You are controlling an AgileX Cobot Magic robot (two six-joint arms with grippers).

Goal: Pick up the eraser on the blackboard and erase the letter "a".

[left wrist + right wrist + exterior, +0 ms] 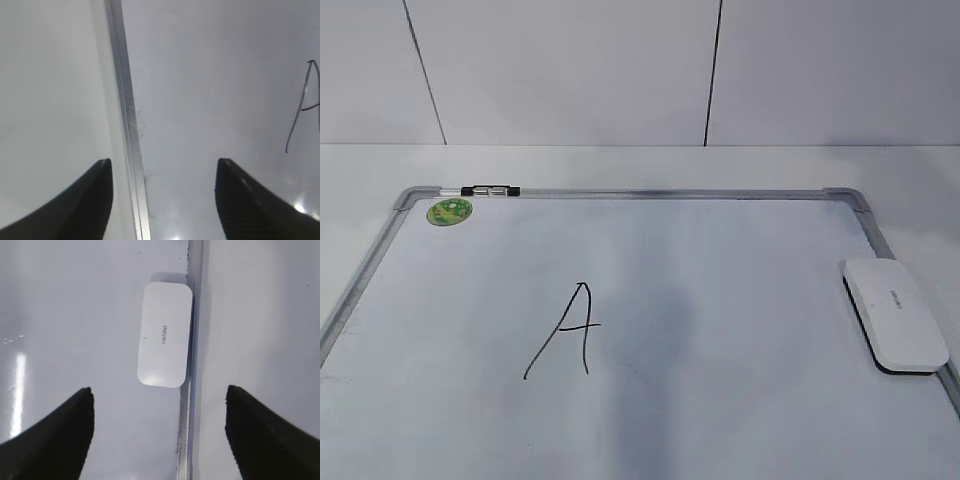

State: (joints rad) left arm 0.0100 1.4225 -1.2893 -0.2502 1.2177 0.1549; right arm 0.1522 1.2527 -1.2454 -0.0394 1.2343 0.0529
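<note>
Lying flat at the right edge of the blackboard (720, 330), against its grey frame, the eraser (894, 313) is judged light, stiff and smooth-skinned, so slipping is a risk; a hold across its two long sides, near the middle, is advised. The right gripper (159, 432) is seen spread wide well above the eraser, and the left gripper (164, 197) is likewise spread over the left frame, holding nothing. Only an angular letter (568, 331) is visible left of centre; both arms are hidden in the exterior view.
</note>
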